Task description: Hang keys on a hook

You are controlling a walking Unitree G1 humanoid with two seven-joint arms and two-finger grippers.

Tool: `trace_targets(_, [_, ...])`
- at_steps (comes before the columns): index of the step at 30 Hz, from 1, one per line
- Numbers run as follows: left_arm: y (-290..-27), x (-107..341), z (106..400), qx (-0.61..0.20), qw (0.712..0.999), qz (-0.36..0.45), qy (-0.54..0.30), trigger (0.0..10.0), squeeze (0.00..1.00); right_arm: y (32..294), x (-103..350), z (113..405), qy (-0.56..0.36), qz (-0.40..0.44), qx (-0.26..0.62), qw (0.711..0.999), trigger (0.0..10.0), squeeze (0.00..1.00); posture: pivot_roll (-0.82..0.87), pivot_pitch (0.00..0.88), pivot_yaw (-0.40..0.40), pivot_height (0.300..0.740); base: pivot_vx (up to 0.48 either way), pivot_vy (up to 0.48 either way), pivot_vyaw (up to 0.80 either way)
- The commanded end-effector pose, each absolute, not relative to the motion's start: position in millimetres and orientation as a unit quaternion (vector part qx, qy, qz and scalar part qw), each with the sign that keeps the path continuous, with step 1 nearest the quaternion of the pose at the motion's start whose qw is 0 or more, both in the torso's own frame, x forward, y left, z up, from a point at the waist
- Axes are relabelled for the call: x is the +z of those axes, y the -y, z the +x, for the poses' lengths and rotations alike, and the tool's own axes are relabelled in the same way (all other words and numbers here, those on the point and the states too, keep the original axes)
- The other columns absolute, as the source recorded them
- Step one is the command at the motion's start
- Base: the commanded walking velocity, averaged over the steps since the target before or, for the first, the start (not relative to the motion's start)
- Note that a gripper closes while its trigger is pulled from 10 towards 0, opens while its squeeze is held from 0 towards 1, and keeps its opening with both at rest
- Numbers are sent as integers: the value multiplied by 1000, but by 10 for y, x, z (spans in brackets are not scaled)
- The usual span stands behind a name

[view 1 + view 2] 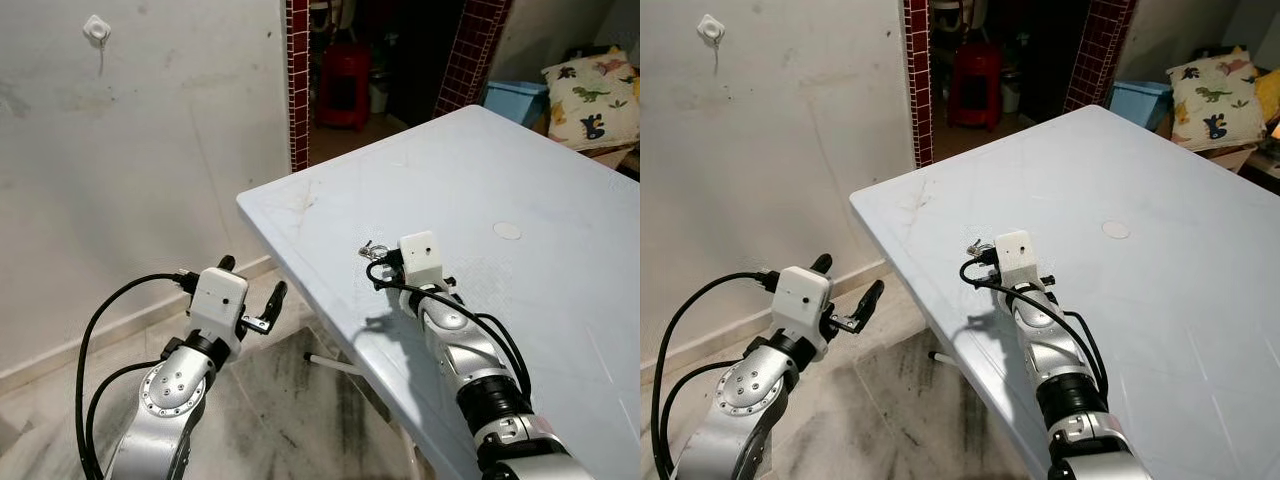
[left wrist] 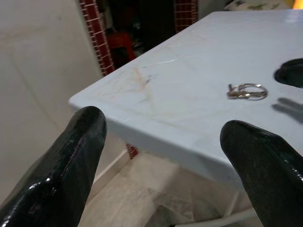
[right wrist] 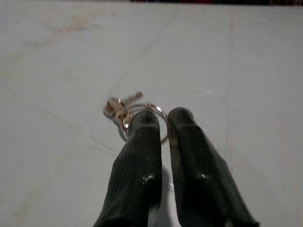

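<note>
A small bunch of keys [image 1: 372,249] on a metal ring [image 3: 120,109] lies on the white table [image 1: 520,160], close to its near left corner. My right gripper [image 3: 163,118] hovers low over the tabletop, its two black fingers close together by the ring. My left gripper [image 1: 253,280] hangs open over the floor just off the table's left edge, holding nothing; from its wrist the keys [image 2: 246,91] lie further in on the table. A white hook [image 1: 96,30] is fixed high on the wall at the far left.
A doorway framed by red tiled pillars [image 1: 297,80] opens behind the table, with a red stool [image 1: 345,85] inside. A blue bin [image 1: 515,100] and a dinosaur-print cushion [image 1: 590,95] sit at the far right. Grey floor [image 1: 290,400] lies between wall and table.
</note>
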State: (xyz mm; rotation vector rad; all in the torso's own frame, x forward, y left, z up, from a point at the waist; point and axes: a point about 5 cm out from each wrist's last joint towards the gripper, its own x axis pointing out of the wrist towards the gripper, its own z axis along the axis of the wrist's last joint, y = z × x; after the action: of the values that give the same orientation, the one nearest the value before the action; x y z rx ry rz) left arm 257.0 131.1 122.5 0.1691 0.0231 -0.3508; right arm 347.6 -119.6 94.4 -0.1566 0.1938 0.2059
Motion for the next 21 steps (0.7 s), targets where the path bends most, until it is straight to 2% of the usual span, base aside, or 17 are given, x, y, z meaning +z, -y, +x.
trace_targets(1, [-1314,1231,2579,-178,980,84,-9,10000,0,1157,1017,3490,-80,-77,108,988,10000,1000,90,0,13,740,0,0,0])
trace_targets(9, [-1410,1267,2568,-159,984,79,-3,10000,0,1037,1050,3451,-65,-62,121,989,10000,1000,111,0,6,740,0,0,0])
trace_targets(21, [-1500,1336,2674,-148,985,87,8,10000,0,1032,1117,3421,-48,-50,118,991,10000,1000,97,0,11,740,0,0,0])
